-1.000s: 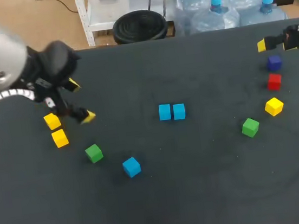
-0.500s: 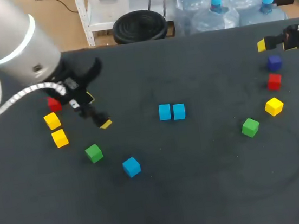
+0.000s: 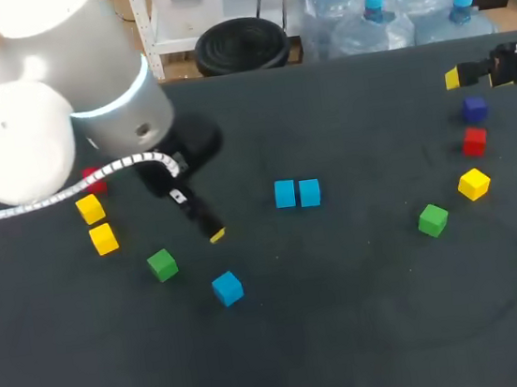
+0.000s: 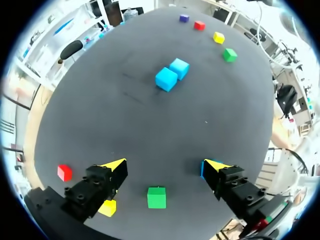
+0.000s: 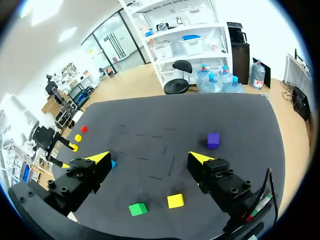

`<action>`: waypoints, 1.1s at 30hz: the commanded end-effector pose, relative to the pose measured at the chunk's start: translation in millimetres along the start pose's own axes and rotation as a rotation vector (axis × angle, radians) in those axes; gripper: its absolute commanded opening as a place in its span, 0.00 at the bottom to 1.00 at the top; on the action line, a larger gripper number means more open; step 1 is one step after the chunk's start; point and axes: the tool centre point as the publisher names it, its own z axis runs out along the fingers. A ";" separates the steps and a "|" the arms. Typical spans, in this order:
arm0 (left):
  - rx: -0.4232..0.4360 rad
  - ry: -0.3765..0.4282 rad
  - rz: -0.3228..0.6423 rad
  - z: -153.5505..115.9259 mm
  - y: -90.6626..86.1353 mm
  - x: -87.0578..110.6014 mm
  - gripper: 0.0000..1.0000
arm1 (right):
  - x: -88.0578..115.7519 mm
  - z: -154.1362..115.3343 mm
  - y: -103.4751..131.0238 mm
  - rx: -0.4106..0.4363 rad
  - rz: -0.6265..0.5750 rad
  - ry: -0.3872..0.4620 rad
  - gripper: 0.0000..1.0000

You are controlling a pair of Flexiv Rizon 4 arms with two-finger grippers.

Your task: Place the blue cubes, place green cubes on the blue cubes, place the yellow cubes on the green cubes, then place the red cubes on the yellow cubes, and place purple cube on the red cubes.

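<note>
Left gripper is swinging from upper left toward lower centre of the head view, jaws spread and empty, nearing the lone blue cube. Blue pair is sitting at centre of the surface. Right gripper is idling at upper right, jaws apart. Likely the third blue is being fetched, with no stacking begun.

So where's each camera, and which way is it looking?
Head view: above and behind, looking down on the table; left arm and right gripper show.
Left wrist view: on that arm's wrist, looking along the open left gripper toward paired blue cubes.
Right wrist view: on the other wrist, looking past its open gripper across the table.
All share the purple cube.
</note>
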 end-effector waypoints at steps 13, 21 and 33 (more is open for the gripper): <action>-0.014 -0.001 0.152 -20.9 -29.0 22.0 1.00 | 0.0 -0.5 0.0 0.001 0.000 0.000 1.00; 0.045 -0.015 0.204 -26.0 -38.4 26.5 1.00 | 0.0 -0.5 0.0 0.001 0.000 0.000 1.00; 0.066 -0.097 0.148 -47.1 -31.4 9.2 1.00 | 0.0 -0.5 0.0 0.001 0.000 0.000 1.00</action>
